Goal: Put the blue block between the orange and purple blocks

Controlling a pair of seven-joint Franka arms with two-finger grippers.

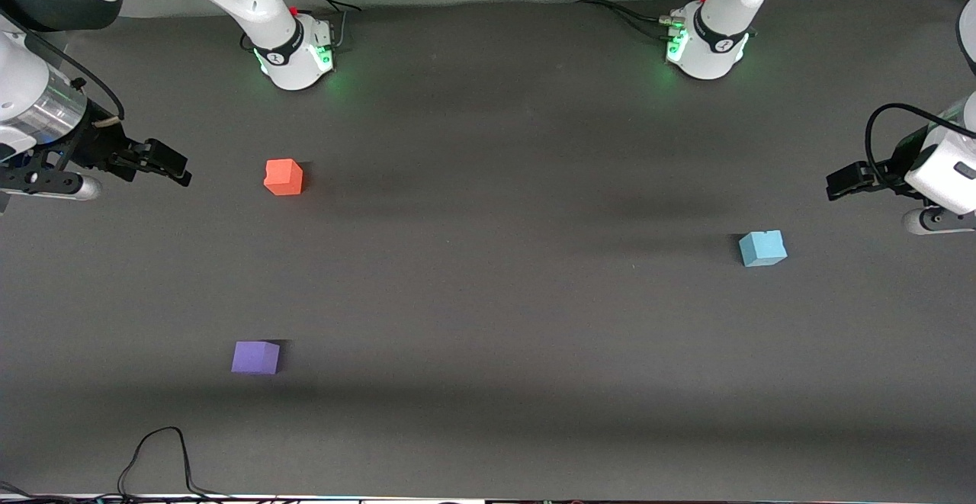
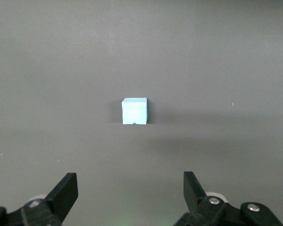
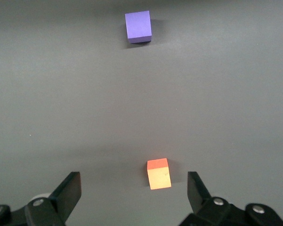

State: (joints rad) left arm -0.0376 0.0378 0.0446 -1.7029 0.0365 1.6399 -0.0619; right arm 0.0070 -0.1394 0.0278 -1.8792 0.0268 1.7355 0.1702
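From my remote station: three foam cubes sit well apart on the dark grey table. The blue block rests on the mat toward the left arm's end, alone, touching nothing. The orange block and the purple block both lie toward the right arm's end, the purple one nearer the front camera, with bare mat between them.

My left gripper hangs in the air over the table's edge at its own end, close to the blue block but not over it; in its wrist view the blue block sits ahead of the left gripper, whose fingers are spread wide and hold nothing.

My right gripper hovers over the table at its end, beside the orange block. Its wrist view shows the right gripper with fingers wide apart and empty, the orange block just ahead between the fingertips' line and the purple block well past it.

A black cable loops along the table edge nearest the front camera.
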